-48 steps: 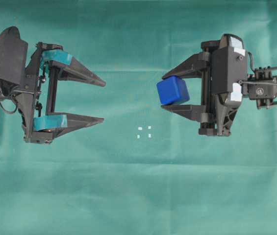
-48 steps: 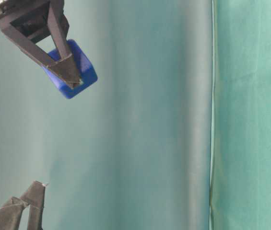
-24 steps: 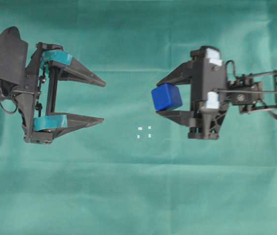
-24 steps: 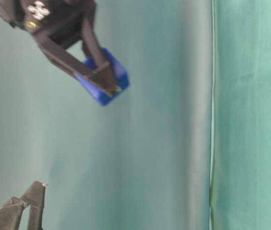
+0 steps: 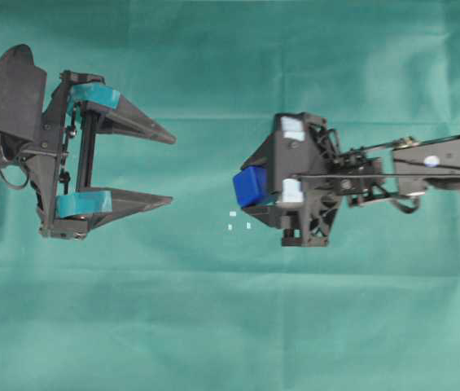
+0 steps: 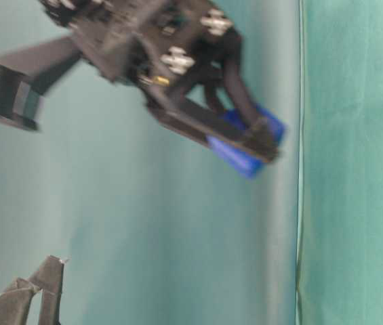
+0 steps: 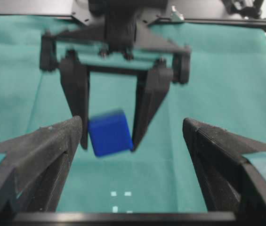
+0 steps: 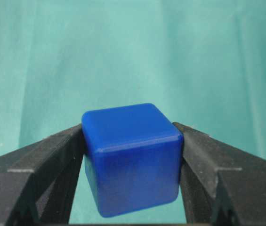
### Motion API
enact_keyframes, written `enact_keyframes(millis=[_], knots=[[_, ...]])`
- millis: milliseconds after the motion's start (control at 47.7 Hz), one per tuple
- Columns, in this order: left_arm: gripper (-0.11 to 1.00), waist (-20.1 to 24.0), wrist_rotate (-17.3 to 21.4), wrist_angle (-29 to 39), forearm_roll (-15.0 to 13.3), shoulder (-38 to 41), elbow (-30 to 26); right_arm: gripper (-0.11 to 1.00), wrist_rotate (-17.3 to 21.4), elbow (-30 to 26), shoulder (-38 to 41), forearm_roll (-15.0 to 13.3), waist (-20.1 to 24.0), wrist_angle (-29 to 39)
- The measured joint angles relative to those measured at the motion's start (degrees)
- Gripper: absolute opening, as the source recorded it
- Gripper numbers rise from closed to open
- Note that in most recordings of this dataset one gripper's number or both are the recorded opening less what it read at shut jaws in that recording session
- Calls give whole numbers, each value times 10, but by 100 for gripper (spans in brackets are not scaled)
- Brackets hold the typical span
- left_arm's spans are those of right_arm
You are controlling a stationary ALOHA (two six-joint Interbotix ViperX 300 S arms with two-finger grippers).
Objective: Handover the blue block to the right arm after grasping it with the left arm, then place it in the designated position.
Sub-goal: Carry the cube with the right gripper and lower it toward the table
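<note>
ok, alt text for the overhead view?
The right gripper holds a blue block just above-right of four white marks on green cloth. The left gripper sits open and empty at left.

Overhead camera is looking straight down, table-level one is sitting low and sideways, wrist cameras are peering close between fingers; all sharing the blue block (image 5: 250, 186).

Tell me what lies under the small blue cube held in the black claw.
Beneath the small bright blue cube, gripped in the right arm's black claw, only green cloth shows. The four small white marks lie just beside it from overhead, one partly hidden by the claw.
</note>
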Motion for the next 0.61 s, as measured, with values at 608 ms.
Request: enact_keyframes(millis=[608], knots=[[100, 0, 0, 0, 0, 0, 0, 59, 33, -18, 147, 3, -6, -93]])
